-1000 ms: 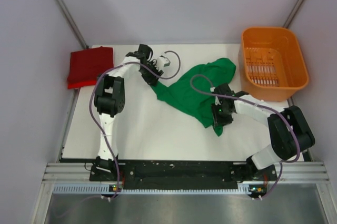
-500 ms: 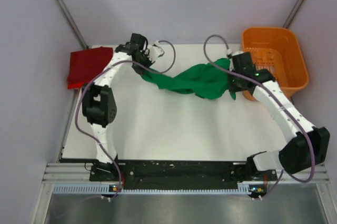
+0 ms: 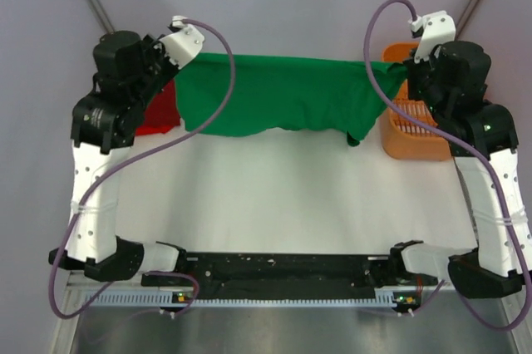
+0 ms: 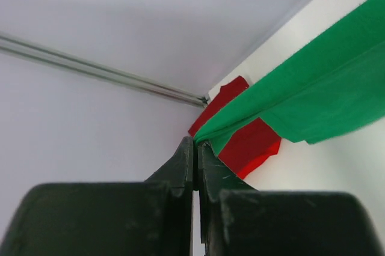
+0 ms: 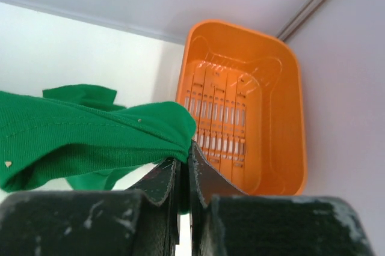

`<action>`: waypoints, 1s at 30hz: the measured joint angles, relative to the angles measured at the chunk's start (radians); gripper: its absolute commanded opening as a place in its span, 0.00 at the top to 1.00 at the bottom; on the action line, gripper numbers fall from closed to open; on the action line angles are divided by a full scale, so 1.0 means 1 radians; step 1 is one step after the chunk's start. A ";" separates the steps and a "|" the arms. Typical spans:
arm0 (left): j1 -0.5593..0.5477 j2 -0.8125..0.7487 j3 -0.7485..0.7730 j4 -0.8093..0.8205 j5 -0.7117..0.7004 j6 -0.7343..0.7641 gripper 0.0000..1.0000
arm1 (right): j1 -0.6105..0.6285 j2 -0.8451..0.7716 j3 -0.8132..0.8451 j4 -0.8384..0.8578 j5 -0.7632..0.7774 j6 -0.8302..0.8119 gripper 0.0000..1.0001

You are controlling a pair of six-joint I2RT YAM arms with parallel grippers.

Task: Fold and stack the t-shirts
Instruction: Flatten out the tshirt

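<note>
The green t-shirt [image 3: 283, 92] hangs stretched in the air between both raised arms, above the back of the table. My left gripper [image 3: 176, 67] is shut on its left corner, seen in the left wrist view [image 4: 196, 143] with the green cloth [image 4: 313, 94] running off to the right. My right gripper [image 3: 405, 71] is shut on its right corner, seen in the right wrist view [image 5: 188, 148] with the green cloth [image 5: 84, 136] bunched at the fingertips. The dark red t-shirt [image 3: 160, 113] lies folded at the table's back left, mostly hidden by the left arm; it also shows below in the left wrist view [image 4: 246, 139].
An orange plastic basket [image 3: 416, 134] stands at the back right, partly behind the right arm; it shows empty in the right wrist view [image 5: 252, 106]. White table top [image 3: 274, 196] lies below the hanging shirt. Grey walls close in at left, back and right.
Both arms have risen and spread apart, lifting the green shirt off the table and pulling it from a bunched strip into a wide hanging sheet.
</note>
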 measured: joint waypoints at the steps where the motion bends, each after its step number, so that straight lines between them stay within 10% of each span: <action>1: -0.001 -0.015 0.025 -0.019 0.000 0.002 1.00 | 0.002 -0.005 0.008 -0.002 -0.004 -0.013 1.00; 14: -0.003 -0.151 0.087 -0.177 -0.004 0.005 1.00 | 0.012 -0.172 0.033 -0.034 -0.243 -0.120 1.00; 30: 0.011 0.414 0.069 0.536 -0.281 0.261 1.00 | -0.086 0.739 0.681 0.263 -0.106 -0.140 1.00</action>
